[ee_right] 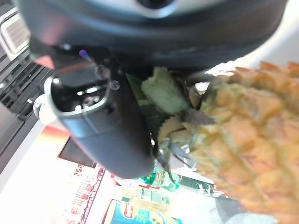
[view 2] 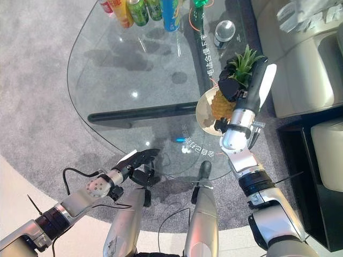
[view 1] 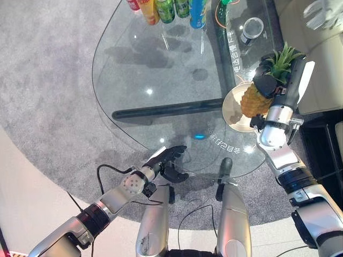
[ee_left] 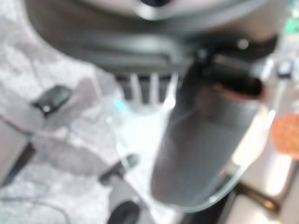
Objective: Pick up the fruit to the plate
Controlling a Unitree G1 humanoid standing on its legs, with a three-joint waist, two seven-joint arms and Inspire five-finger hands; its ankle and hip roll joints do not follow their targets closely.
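Left hand [view 1: 170,160] hangs loose-fingered by the glass table [view 1: 155,69] edge; right hand [view 1: 278,80] is clamped on the pineapple [view 1: 254,99] over the plate [view 1: 231,110].

A clear glass table [view 1: 161,80] is catching glossy highlights and mirroring the bottles [view 1: 166,9] standing at its far edge, their plastic and labels shining. Beneath it, a grey carpet [view 1: 48,64] is showing a matt, rough pile. A pineapple [view 1: 255,100] is displaying scaly, rough yellow skin and stiff, waxy green leaves above a smooth, pale plate [view 1: 231,110] with a soft sheen. The right hand [view 1: 268,83], gripping the fruit, is looking like dark, smooth plastic with a white cover, while the left hand [view 1: 169,160] is showing the same dark, slightly glossy finish.
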